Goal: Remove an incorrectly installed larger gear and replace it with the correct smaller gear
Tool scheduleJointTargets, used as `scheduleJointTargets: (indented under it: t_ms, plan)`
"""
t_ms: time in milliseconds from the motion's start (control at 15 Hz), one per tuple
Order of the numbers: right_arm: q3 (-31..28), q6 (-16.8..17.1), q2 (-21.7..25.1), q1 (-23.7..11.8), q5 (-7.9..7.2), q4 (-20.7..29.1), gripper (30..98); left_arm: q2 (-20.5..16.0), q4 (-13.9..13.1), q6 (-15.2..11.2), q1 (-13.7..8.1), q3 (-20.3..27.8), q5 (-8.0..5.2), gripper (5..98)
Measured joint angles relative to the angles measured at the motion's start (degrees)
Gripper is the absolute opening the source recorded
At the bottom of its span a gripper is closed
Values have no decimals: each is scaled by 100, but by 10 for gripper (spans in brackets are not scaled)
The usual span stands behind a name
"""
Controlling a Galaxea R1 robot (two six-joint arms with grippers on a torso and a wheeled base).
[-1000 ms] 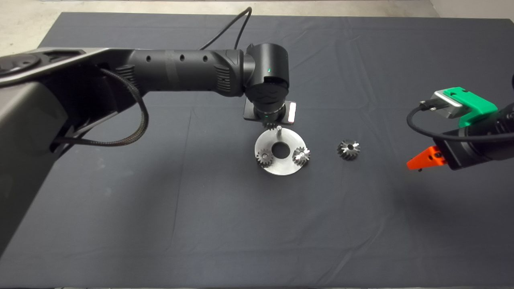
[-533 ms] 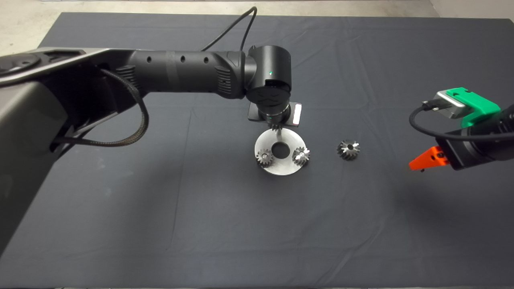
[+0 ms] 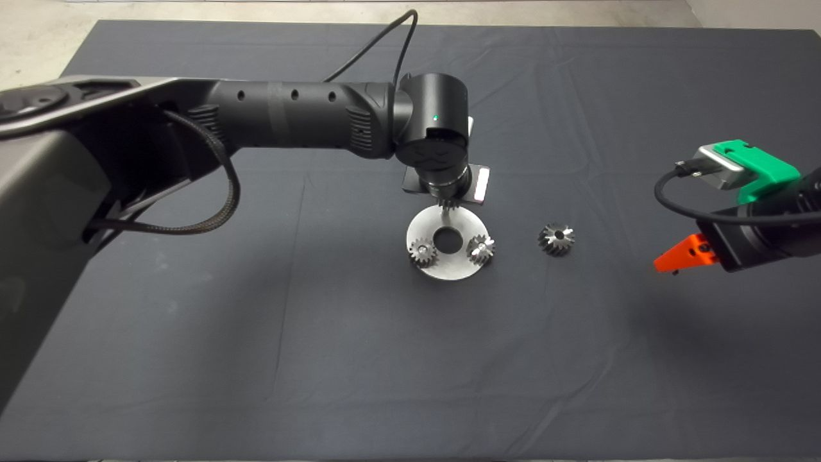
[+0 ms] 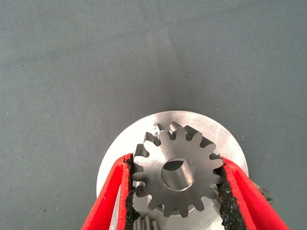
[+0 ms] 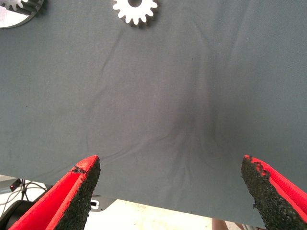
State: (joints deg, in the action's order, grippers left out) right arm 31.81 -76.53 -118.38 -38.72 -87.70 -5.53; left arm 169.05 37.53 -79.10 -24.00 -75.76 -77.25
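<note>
— Gear (image 4: pixel 177 175) in the left gripper (image 4: pixel 176 184): only the left wrist view shows it properly. The red fingers (image 4: pixel 111 201) press their black pads against its teeth from both sides, and it's the smaller gear, straight fine teeth, round centre hole. Under it lies the round steel plate (image 4: pixel 211 127).

— From overhead I barely see that. The black arm (image 3: pixel 301 122) reaches in from the left and its wrist covers the gripper; just a few teeth of the smaller gear (image 3: pixel 448 205) poke out beneath, at the plate's (image 3: pixel 449 273) far edge.

— What else is on that plate?

— Two small gears, one (image 3: pixel 423 252) on the left of the plate's centre hole, one (image 3: pixel 481 248) on the right. The larger gear (image 3: pixel 556 239), with the flared teeth, lies flat on the dark mat (image 3: pixel 410 359), off to the plate's right, apart from it.

— And the right gripper (image 5: pixel 170 191)?

— Its fingers (image 5: pixel 72 191) are spread wide apart, with only wrinkled mat between them. It hangs near the mat's right side, clear of everything; overhead shows mostly its green body (image 3: pixel 757 163) and one red tip (image 3: pixel 680 253). The right wrist view catches the larger gear (image 5: pixel 135 10) far off, and a sliver of the plate (image 5: pixel 19 12) in a corner.
</note>
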Motion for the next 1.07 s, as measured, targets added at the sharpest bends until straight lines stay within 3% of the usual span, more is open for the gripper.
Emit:
scheduleJointTargets:
  t_ms: [133, 467, 800, 1067]
  plan:
    - [0, 1, 0, -1, 1, 0, 781, 2, 0, 37, 5, -2, 79, 347]
    - [0, -1, -2, 1, -1, 0, 781, 22, 0, 163, 69, -80, 88, 347]
    - [0, -1, -2, 1, -1, 0, 781, 50, 11, 312, 278, -354, 107, 347]
    - [0, -1, -5, 0, 1, 0, 781, 57, 113, 314, 290, -391, 116, 347]
